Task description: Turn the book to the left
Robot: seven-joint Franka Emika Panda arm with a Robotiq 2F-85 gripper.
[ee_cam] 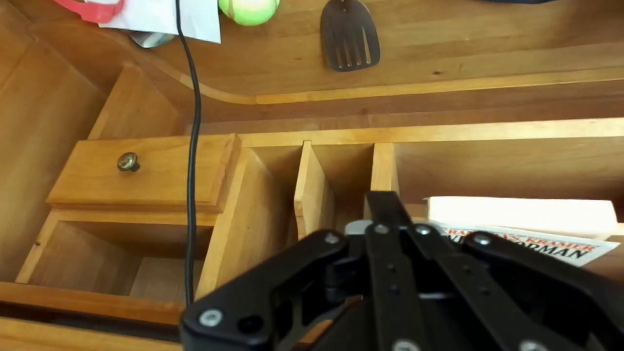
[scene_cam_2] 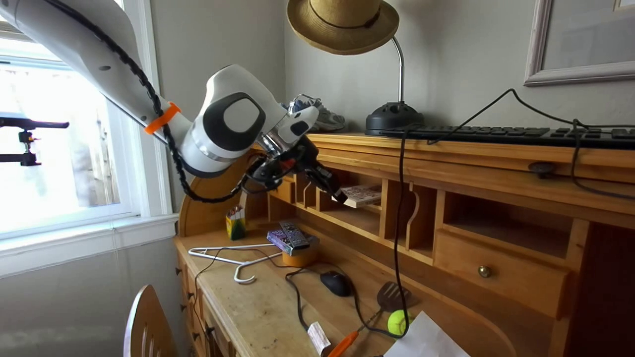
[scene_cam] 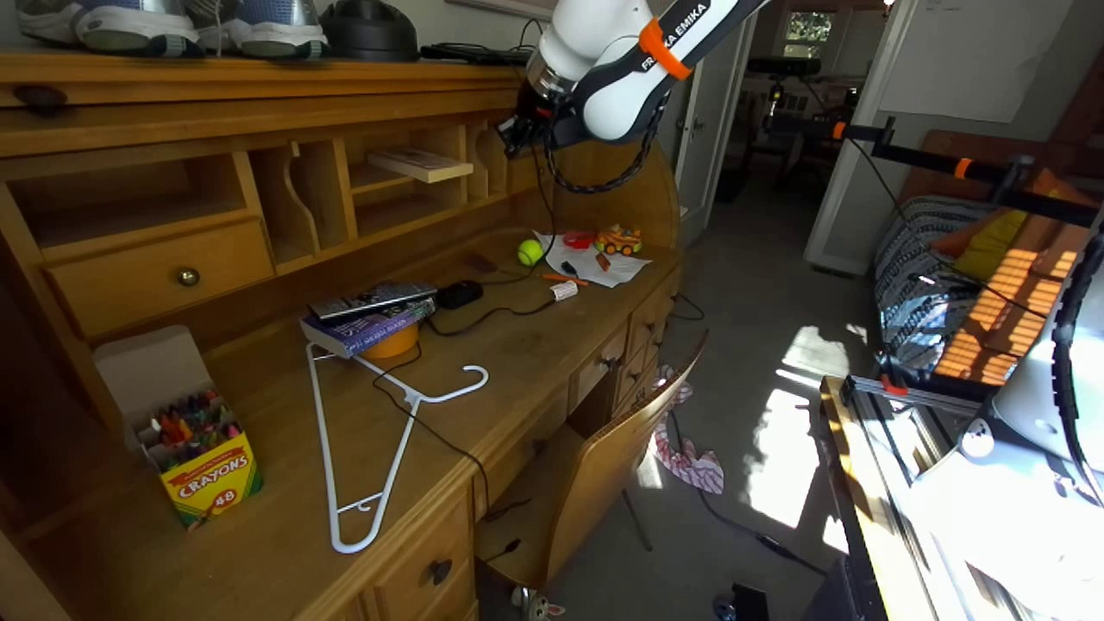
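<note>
The book [scene_cam: 420, 164] is thin and pale, and lies flat on a shelf in a desk compartment, jutting past the shelf's front edge. It also shows in an exterior view [scene_cam_2: 361, 196] and in the wrist view [ee_cam: 521, 214], with red and black print on its cover and white page edges. My gripper [ee_cam: 386, 207] is shut and empty, pointing at the compartments, with its tip left of the book in the wrist view. In an exterior view my gripper [scene_cam_2: 340, 196] is at the book's near corner; I cannot tell if it touches. My gripper also shows at the upper middle [scene_cam: 517, 136].
Wooden dividers [ee_cam: 312, 190] stand beside the gripper tip. A black cable [ee_cam: 193, 146] hangs in front of the compartments. A keyboard [scene_cam_2: 496, 133] and lamp base [scene_cam_2: 394, 118] stand on the desk top. Below lie a dark purple book [scene_cam: 371, 329], a hanger [scene_cam: 412, 398] and a tennis ball [scene_cam: 530, 252].
</note>
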